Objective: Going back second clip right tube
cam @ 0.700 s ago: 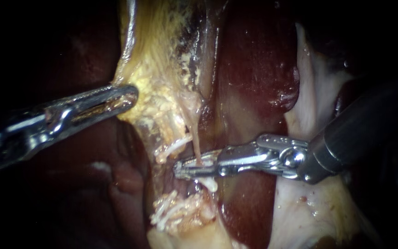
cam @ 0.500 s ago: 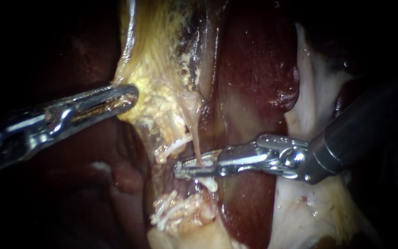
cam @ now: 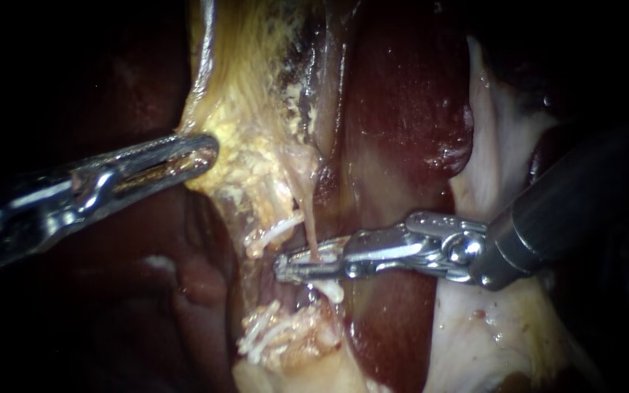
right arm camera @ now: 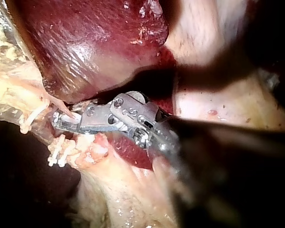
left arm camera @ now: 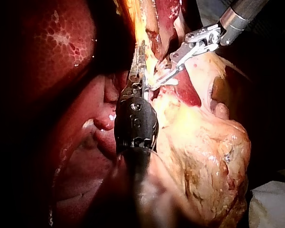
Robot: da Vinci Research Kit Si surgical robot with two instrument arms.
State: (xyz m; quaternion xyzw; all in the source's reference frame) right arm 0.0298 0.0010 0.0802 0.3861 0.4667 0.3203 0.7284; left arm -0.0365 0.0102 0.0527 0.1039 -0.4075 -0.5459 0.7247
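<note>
A thin pinkish tube (cam: 309,218) runs down from the yellow fatty tissue (cam: 249,145) beside the dark red liver (cam: 402,109). My right instrument (cam: 285,267) comes in from the right. Its slim jaws stand open by a narrow gap, with the tube passing between them. A small white piece (cam: 330,290) sits just under the jaws; I cannot tell if it is a clip. My left instrument (cam: 202,151) is shut on the edge of the yellow fatty tissue and holds it to the left. The right wrist view shows the right instrument (right arm camera: 57,121) at the tube.
Pale stringy strands (cam: 274,336) lie below the right jaws. Whitish tissue (cam: 504,327) lies under the right shaft. In the left wrist view my left instrument (left arm camera: 138,57) grips the yellow tissue beside the right instrument (left arm camera: 159,78); a white cloth (left arm camera: 273,209) lies beyond the pale tissue mass (left arm camera: 204,156).
</note>
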